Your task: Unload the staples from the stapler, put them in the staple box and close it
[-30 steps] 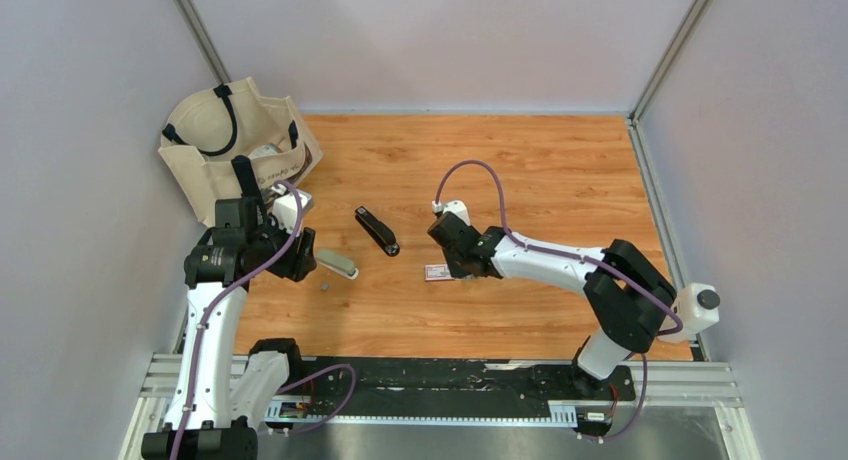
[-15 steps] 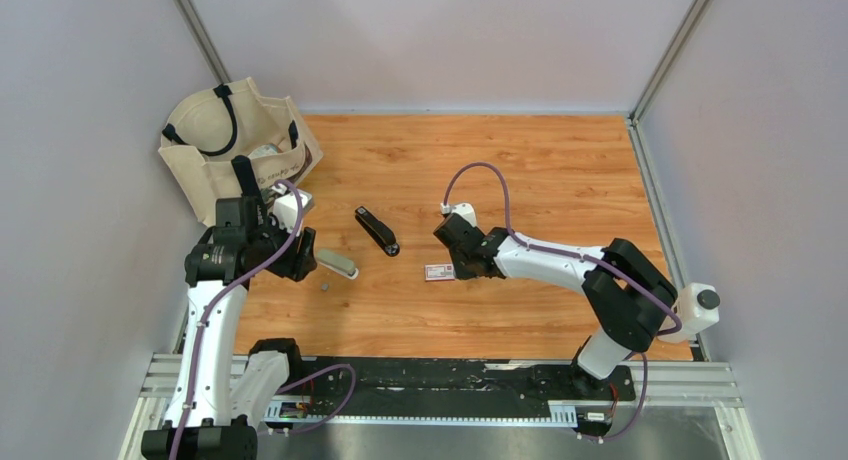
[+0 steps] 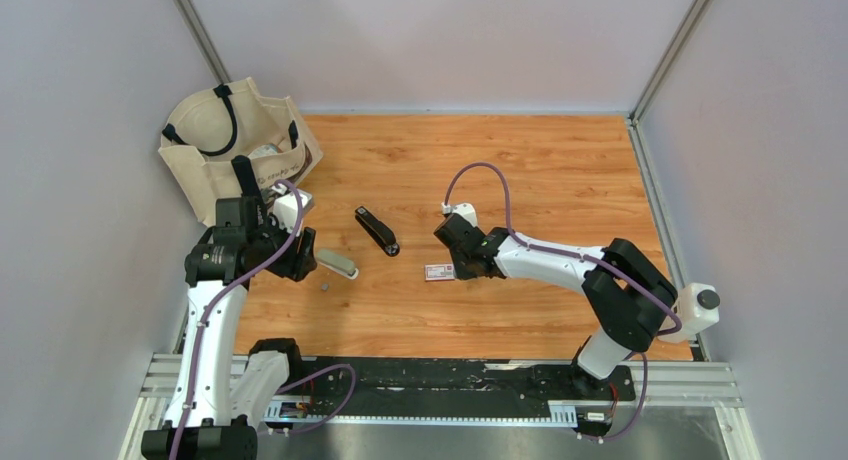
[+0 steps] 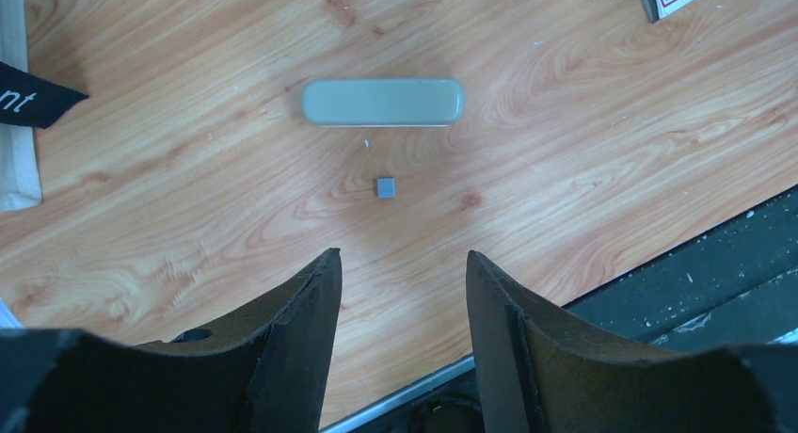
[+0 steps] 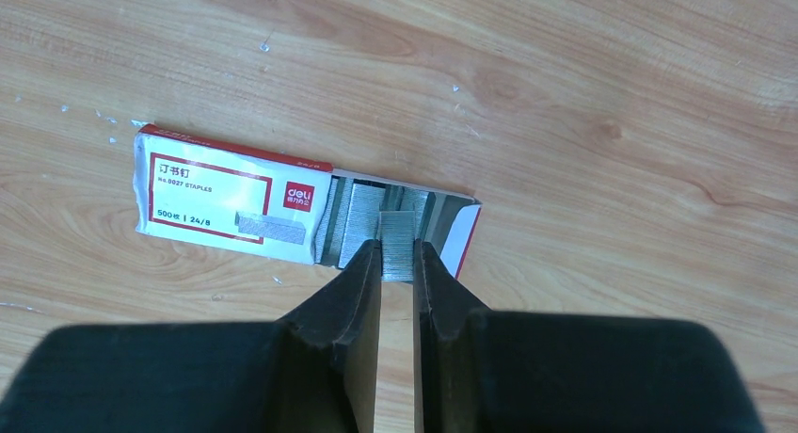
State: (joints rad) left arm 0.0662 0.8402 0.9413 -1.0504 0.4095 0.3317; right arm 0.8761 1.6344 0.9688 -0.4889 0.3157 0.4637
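Though small, the stapler (image 3: 377, 230) is slim, black, glossy. Right gripper (image 5: 398, 250) pinches a ridged grey strip of staples (image 5: 396, 228); left gripper (image 4: 403, 260) gapes wide.

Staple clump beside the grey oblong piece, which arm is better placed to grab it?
Left. The left gripper hangs open over the staple clump; the right gripper pinches a staple strip at the staple box.

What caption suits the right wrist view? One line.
Right gripper pinching a staple strip at the open end of the staple box.
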